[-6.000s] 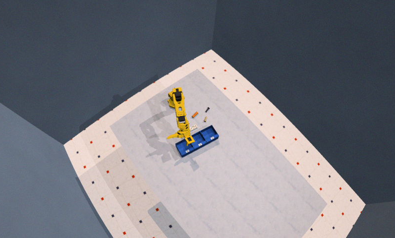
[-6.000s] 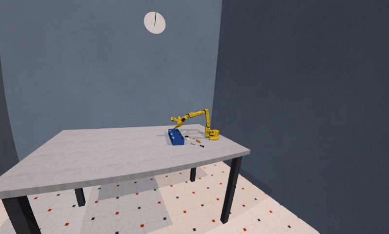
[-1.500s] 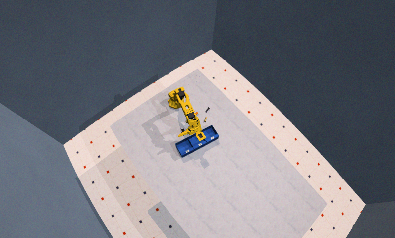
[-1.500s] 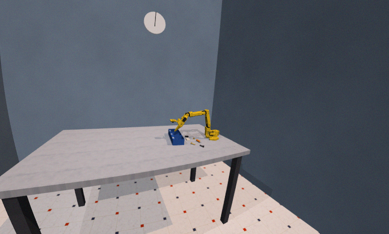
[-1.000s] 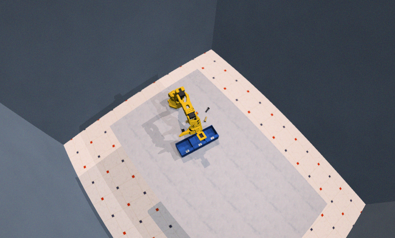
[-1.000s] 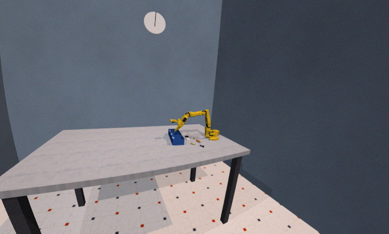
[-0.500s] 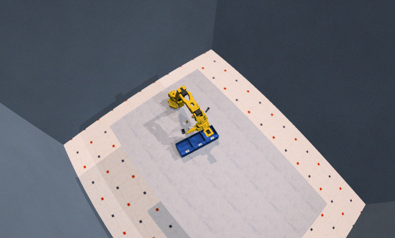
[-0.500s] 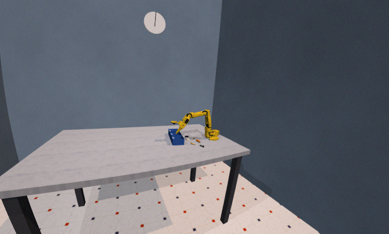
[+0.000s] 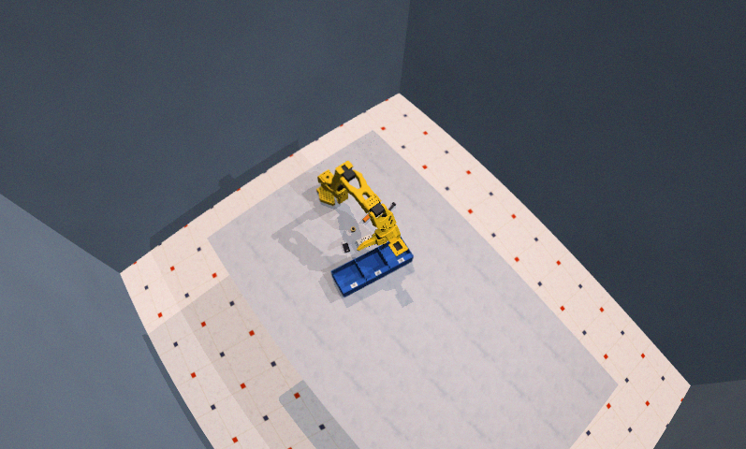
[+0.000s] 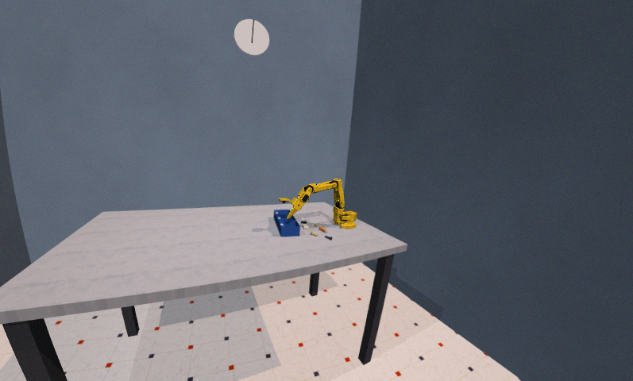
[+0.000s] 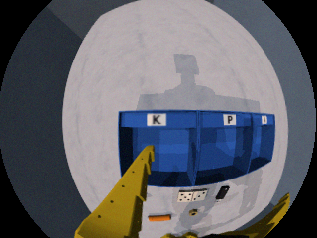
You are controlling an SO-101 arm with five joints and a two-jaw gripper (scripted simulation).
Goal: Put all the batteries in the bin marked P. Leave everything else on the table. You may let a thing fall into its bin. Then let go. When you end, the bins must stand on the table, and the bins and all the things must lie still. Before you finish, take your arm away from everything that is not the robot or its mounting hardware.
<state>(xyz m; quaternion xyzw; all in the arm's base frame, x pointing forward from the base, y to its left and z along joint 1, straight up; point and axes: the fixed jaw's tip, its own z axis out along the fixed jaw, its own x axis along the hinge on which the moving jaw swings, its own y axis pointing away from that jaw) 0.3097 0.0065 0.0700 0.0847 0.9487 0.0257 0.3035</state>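
Dull blue-grey walls (image 9: 209, 72) (image 10: 177, 117) enclose a pale, faintly streaked table (image 9: 448, 344) (image 10: 168, 255) (image 11: 173, 30) on black legs, over a cream floor dotted with red and dark squares. An orange cylinder (image 9: 366, 218) (image 10: 322, 229) (image 11: 159, 218), the one piece that looks like a battery, lies on the table between the arm's base and the bins, outside them all. Near it sit a small brass-coloured ring (image 9: 352, 229) (image 10: 315, 225) (image 11: 193, 212) and a black bolt-like piece (image 9: 392, 206) (image 10: 328, 237). A short yellowish piece (image 10: 313, 233), too small to identify, shows in the exterior view. Closer to the bins are white dotted tiles (image 9: 364, 240) (image 10: 306, 227) (image 11: 186, 196) and a small black block (image 9: 345, 247) (image 10: 303, 222) (image 11: 223, 192).

Three blue bins stand joined in a row: the bin marked P (image 9: 370, 263) (image 11: 225, 149) in the middle, the bin marked K (image 11: 170, 149) at one end, and an end bin (image 9: 346, 275) (image 11: 264, 144) whose letter is hard to read in the wrist view. Above the row, the yellow arm's gripper (image 9: 375, 248) (image 10: 289, 216) (image 11: 220, 172) is spread wide with nothing pinched; in the wrist view, one fingertip appears over the K bin. A round white clock (image 10: 251, 36) hangs on the wall.
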